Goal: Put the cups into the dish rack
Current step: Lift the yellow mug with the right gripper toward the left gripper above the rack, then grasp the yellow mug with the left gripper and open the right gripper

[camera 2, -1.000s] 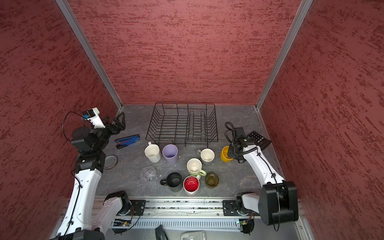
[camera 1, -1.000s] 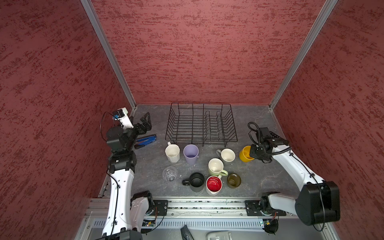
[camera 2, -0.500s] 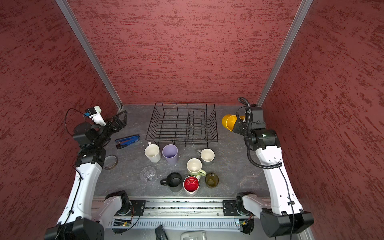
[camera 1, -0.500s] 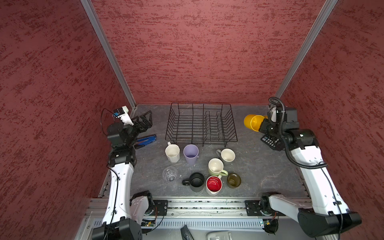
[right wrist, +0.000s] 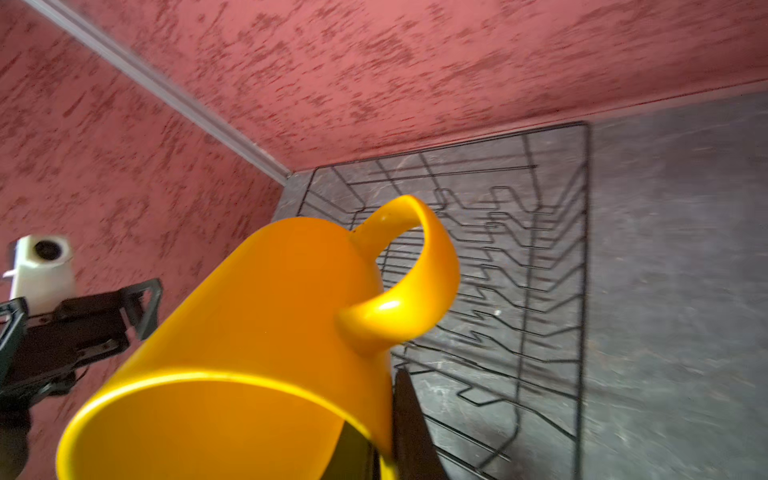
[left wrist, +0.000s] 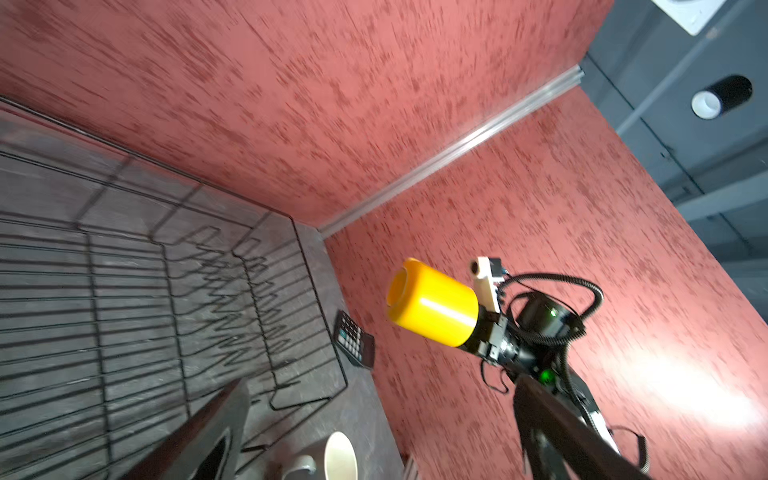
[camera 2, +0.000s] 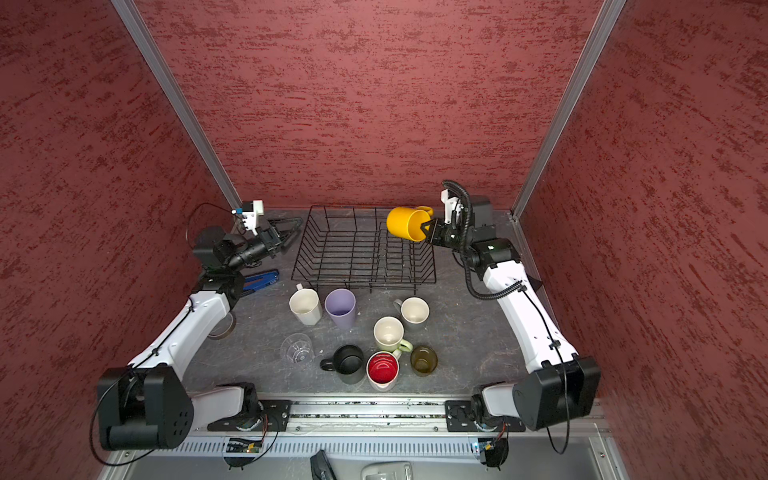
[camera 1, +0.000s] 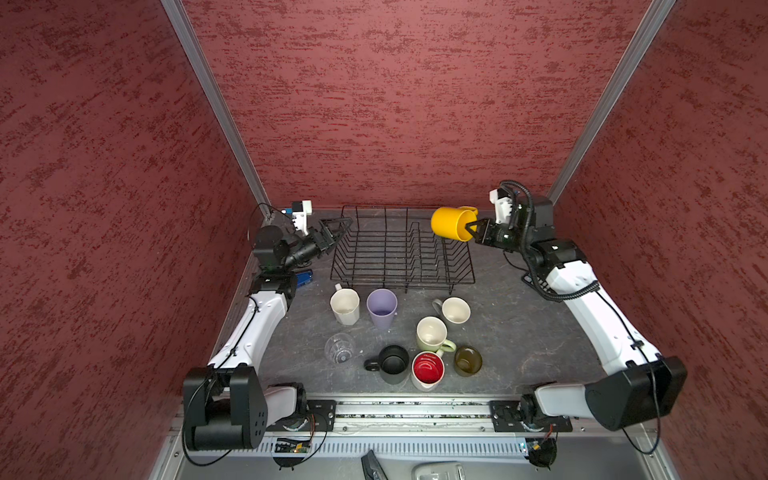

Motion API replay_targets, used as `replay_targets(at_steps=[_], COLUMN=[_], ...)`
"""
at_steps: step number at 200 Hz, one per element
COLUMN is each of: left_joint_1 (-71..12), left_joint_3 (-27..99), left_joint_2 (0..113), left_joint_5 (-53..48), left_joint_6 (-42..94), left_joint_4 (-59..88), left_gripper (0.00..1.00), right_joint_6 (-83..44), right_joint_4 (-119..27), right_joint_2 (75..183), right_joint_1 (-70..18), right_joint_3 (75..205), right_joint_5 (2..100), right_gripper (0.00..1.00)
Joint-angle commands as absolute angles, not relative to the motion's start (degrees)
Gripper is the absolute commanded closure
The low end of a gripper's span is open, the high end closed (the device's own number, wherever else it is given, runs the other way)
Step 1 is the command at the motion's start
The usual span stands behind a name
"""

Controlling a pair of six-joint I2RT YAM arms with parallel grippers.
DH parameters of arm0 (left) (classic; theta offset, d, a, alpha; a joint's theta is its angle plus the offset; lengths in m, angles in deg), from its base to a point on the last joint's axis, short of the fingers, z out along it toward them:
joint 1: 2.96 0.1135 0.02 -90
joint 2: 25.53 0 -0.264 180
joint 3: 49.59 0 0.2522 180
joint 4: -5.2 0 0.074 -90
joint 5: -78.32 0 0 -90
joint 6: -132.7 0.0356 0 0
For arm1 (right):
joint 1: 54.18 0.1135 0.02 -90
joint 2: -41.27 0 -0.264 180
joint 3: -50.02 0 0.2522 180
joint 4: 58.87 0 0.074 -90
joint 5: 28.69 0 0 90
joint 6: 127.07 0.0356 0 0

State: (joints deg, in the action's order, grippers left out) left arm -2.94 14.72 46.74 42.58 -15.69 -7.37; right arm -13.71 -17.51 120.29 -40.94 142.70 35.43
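My right gripper is shut on the rim of the yellow mug, one finger inside and one outside. The mug hangs tipped on its side over the far right corner of the black wire dish rack. My left gripper is open and empty at the rack's far left corner. In front of the rack stand the white faceted mug, lilac tumbler, grey mug, pale green mug, black mug, red-inside mug, olive glass and clear glass.
A black calculator lies right of the rack, mostly under my right arm in both top views. A blue tool lies left of the rack, and a tape roll sits under my left forearm. Red walls close in on three sides.
My right gripper has lifted the yellow mug off the table at the right and carried it up and back to the rack's far right corner. My left gripper has moved toward the rack's far left corner.
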Motion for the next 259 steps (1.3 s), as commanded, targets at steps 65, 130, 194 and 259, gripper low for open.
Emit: replay_targets(at_steps=[65,130,194,259], left_joint_1=[-12.61,-13.33,-14.79,-17.18], left_joint_3=[20.57,21.42,22.62,22.66], left_joint_2=[58.68,67.75,69.14,65.03], left_joint_5=[53.86,53.68,54.45,56.21], left_joint_6=[-29.30,-47.80,-48.79,-40.97], left_joint_4=[-28.59,-55.54,-56.18,-46.78], left_gripper=[0.01,0.01,0.01,0.00], right_joint_6=[-8.97,-8.59,-8.35,-8.37], right_joint_4=[-45.38,-46.77,-47.34,-48.05], right_joint_2=[126.07,128.43,129.80,130.91], right_joint_1=[-34.73,-31.28,-29.53,-28.88], right_joint_3=[143.85,143.61,143.99,144.27], right_joint_5=[15.21,14.49,14.60,14.30], right_gripper=[1.00,1.00,1.00,1.00])
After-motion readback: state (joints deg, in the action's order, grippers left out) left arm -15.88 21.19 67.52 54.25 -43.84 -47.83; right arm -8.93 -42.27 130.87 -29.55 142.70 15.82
